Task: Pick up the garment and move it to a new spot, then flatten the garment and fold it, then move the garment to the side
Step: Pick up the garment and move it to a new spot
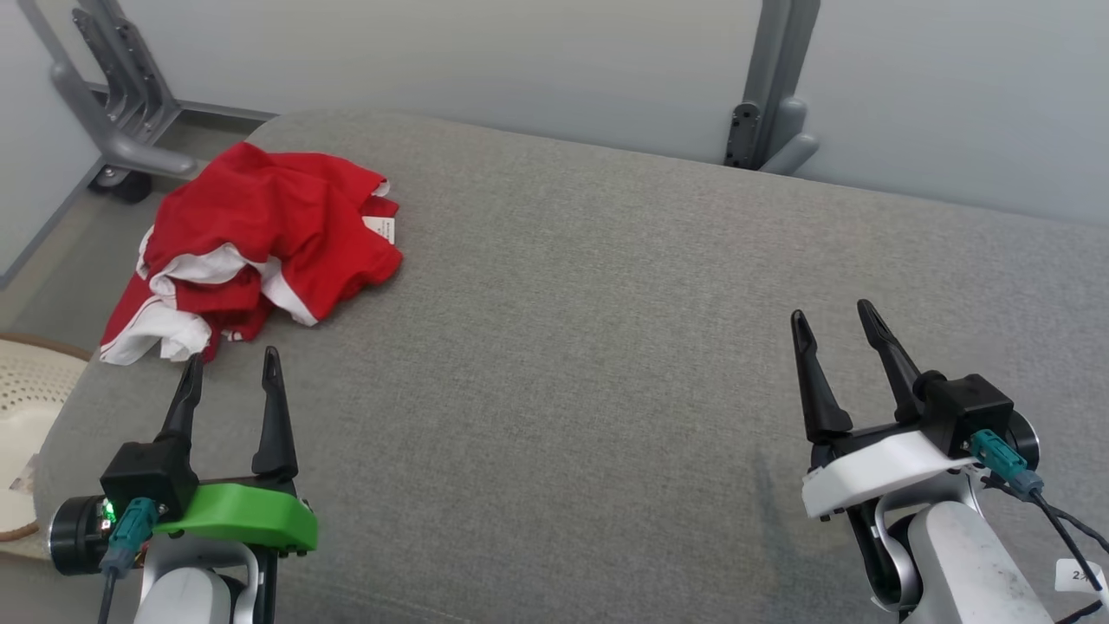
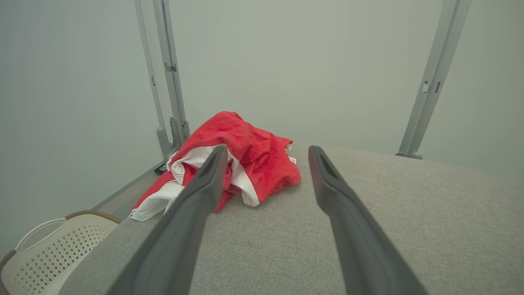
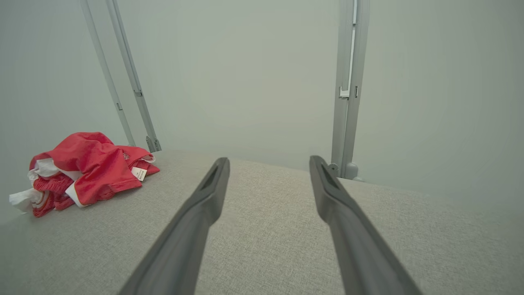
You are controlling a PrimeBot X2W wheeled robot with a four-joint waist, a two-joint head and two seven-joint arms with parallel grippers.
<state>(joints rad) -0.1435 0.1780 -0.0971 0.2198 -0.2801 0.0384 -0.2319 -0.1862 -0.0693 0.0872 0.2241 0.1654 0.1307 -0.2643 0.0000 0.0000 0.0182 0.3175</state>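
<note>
The garment (image 1: 260,243), a red piece with white trim, is found crumpled in a heap at the far left corner of the grey padded surface (image 1: 606,303), with its lowest white hem draped at the surface's left edge, above a pale perforated basket (image 1: 26,416) set beside it. The left gripper (image 1: 232,360) is seen with its two dark fingers spread wide and nothing between them; the right gripper (image 1: 832,310) is likewise spread wide and empty. The heap lies directly ahead of the left gripper and slightly to its outer side, its near hem just beyond the outer fingertip; whether the two touch cannot be told. From the right gripper the garment is well apart, across the bare width of the surface and far to the left. The left arm is therefore judged the nearer one for the first pickup. The heap's long axis is laid diagonally, running from the near left edge away and inward toward the middle of the surface. The white-hemmed end is pointed toward the robot, while the end bearing a small white label (image 1: 381,227) is pointed away and to the right. A short reach forward is judged sufficient for the bunched near folds to be taken.
</note>
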